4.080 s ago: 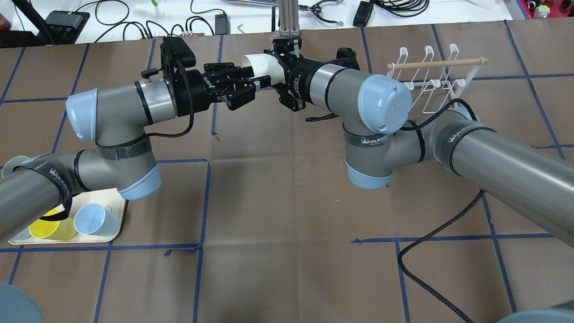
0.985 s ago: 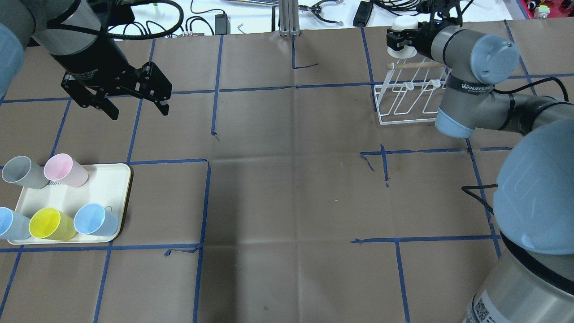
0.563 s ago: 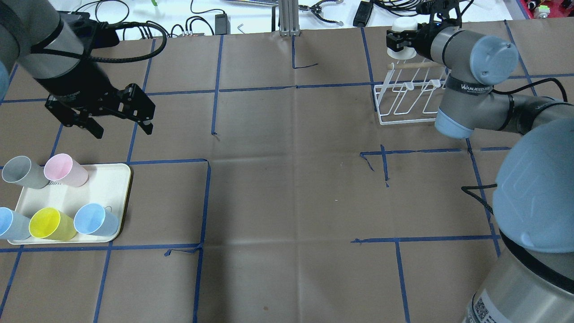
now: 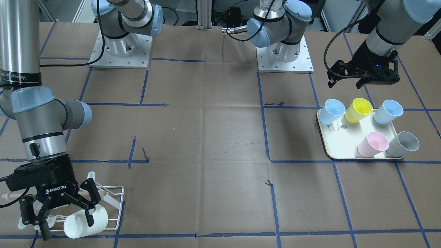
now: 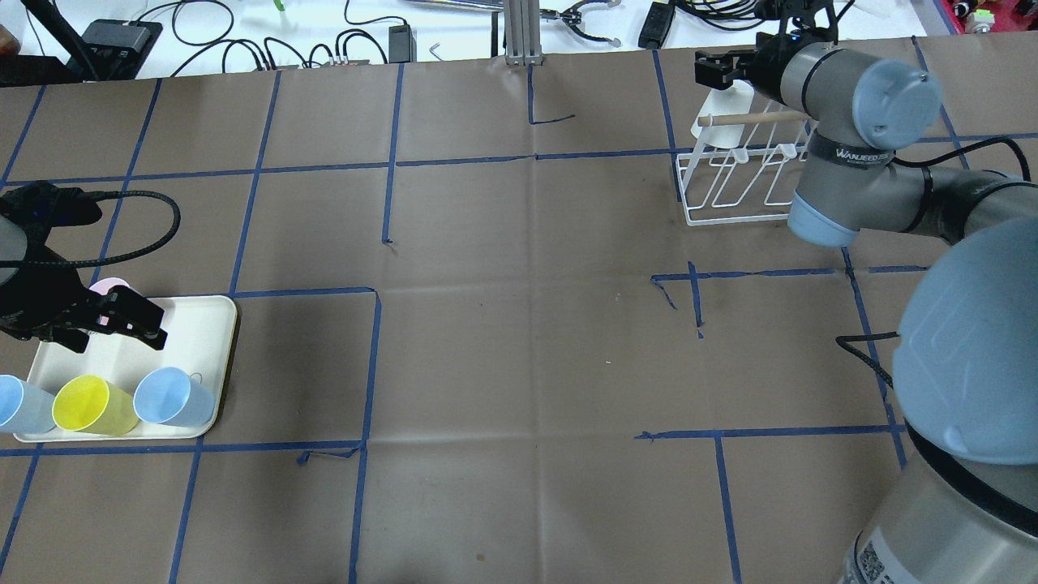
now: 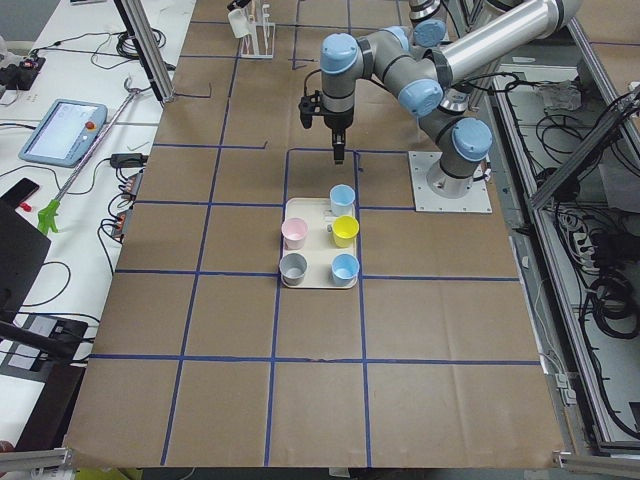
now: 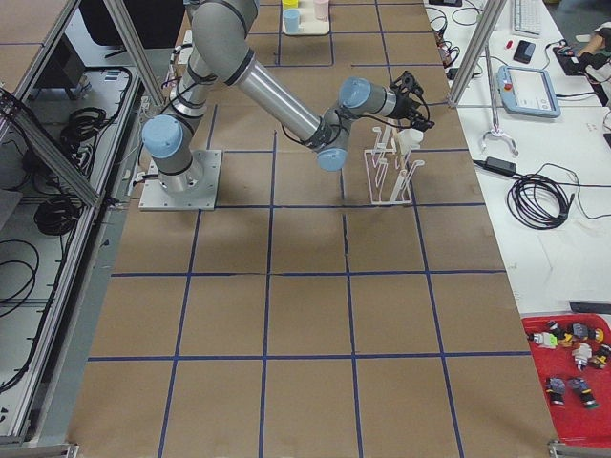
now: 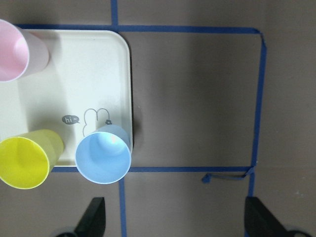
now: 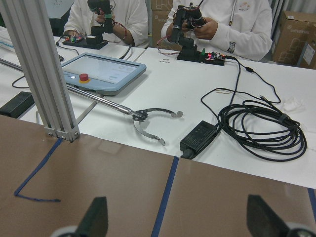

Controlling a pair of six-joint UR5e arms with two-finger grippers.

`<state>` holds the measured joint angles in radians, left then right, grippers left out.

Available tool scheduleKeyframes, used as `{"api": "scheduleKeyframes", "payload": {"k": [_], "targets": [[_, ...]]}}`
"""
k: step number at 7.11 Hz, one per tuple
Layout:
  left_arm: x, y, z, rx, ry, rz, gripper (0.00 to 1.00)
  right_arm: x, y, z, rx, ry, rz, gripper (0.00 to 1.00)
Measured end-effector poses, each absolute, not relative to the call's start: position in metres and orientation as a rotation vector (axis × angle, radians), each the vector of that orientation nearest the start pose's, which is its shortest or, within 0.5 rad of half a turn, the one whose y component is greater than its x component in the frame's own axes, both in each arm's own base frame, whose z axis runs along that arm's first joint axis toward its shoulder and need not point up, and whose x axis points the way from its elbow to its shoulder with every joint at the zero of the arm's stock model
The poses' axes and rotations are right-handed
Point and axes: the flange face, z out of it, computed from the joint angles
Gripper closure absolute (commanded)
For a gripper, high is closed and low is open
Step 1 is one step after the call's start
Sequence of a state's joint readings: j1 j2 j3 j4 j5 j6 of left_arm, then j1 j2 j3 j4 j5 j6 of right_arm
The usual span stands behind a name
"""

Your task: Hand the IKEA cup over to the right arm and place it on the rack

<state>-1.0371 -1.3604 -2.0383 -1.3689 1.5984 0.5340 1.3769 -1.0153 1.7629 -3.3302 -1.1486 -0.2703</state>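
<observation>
The white IKEA cup (image 5: 712, 122) rests tilted on the end of the white wire rack (image 5: 730, 212), just under the tip of the wooden dowel (image 5: 758, 118). My right gripper (image 5: 718, 75) hovers right above it and is open. In the front-facing view its fingers straddle the cup (image 4: 86, 222) without closing on it. Nothing lies between the fingers in the right wrist view. My left gripper (image 5: 105, 328) is open and empty, high beside the cream tray (image 5: 207, 324) at the table's left.
Several cups lie in the tray: light blue (image 8: 103, 155), yellow (image 8: 27, 158), pink (image 8: 12, 57) and grey (image 4: 402, 144). Cables, a pendant and people's hands (image 9: 190, 22) are on the white bench beyond the table's far edge.
My right gripper has opened and the white cup has dropped from it onto the rack. My left arm has swung down and back, and now hangs high beside the tray.
</observation>
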Motion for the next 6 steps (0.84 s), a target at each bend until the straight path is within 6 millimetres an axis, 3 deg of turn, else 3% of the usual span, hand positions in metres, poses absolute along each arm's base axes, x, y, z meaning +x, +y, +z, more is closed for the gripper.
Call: {"api": "scheduleKeyframes", "payload": {"k": [2, 5, 6], "targets": [[0.091, -0.395, 0.344, -0.001, 3.145, 0.095, 0.01, 0.057, -0.658, 0.308, -0.291, 2.522, -1.499, 0.0], [0.091, -0.393, 0.276, -0.001, 3.15, 0.103, 0.02, 0.11, -0.638, 0.342, 0.037, 2.37, -1.374, 0.0], [0.093, -0.395, 0.256, -0.003, 3.158, 0.133, 0.02, 0.117, -0.628, 0.354, 0.178, 2.31, -1.319, 0.0]]}}
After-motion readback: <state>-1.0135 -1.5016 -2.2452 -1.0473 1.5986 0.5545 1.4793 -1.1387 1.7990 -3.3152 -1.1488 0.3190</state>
